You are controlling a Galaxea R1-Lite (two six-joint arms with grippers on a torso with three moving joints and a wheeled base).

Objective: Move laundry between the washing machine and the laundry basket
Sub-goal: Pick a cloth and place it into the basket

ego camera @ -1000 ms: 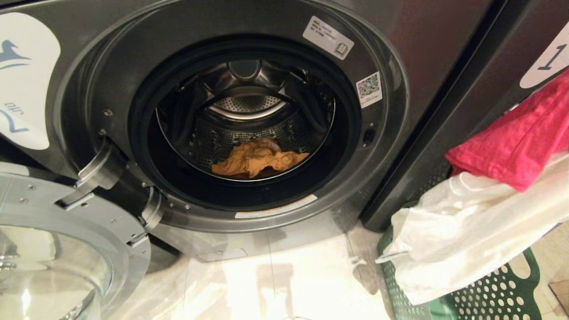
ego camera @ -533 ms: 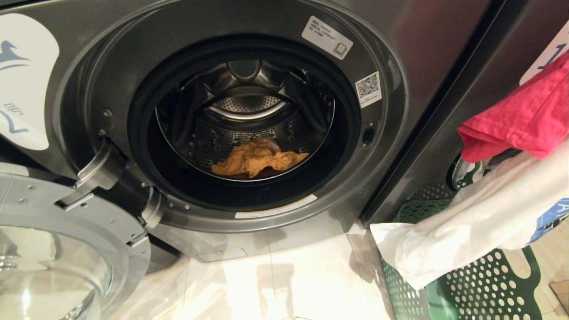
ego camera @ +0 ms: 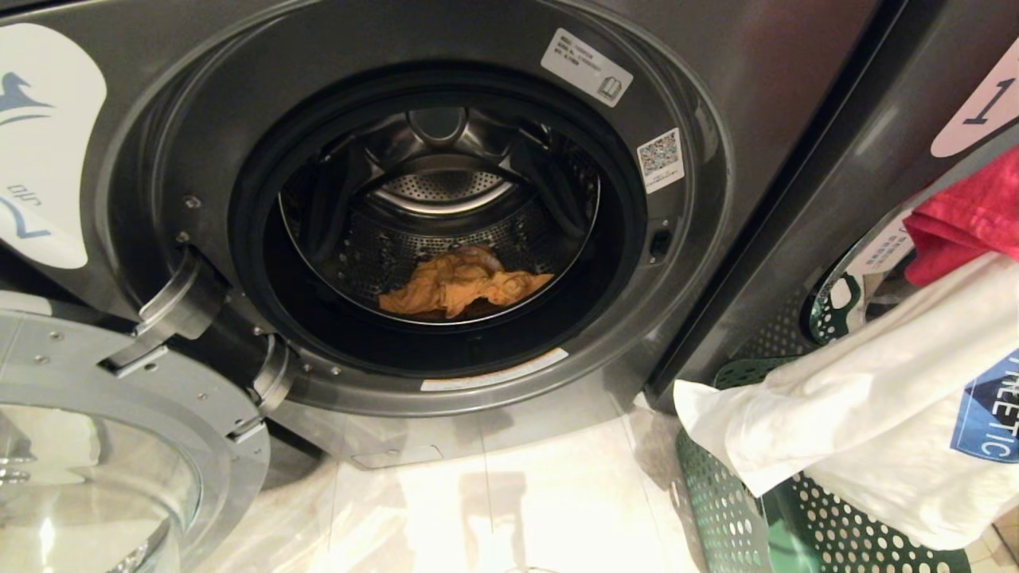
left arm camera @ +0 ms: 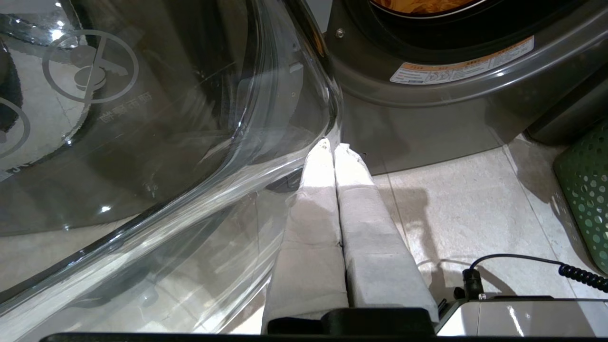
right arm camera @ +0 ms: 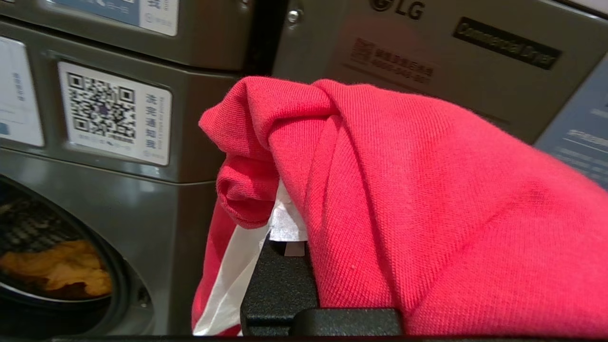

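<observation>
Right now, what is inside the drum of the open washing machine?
One crumpled orange-yellow garment lies on the drum floor of the washing machine. The rest of the perforated metal that shows is bare. The near bottom, behind the dark door seal, is hidden from the head view.

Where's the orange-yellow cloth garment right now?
The orange-yellow cloth garment lies on the bottom of the open dark grey washing machine drum, centre of the head view, left of the green perforated laundry basket.

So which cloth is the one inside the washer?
Find the big grey washing machine with its round door open. Low in its shiny drum lies a crumpled orange-yellow garment. It lies alone; the red and white ones hang over the green basket.
</observation>
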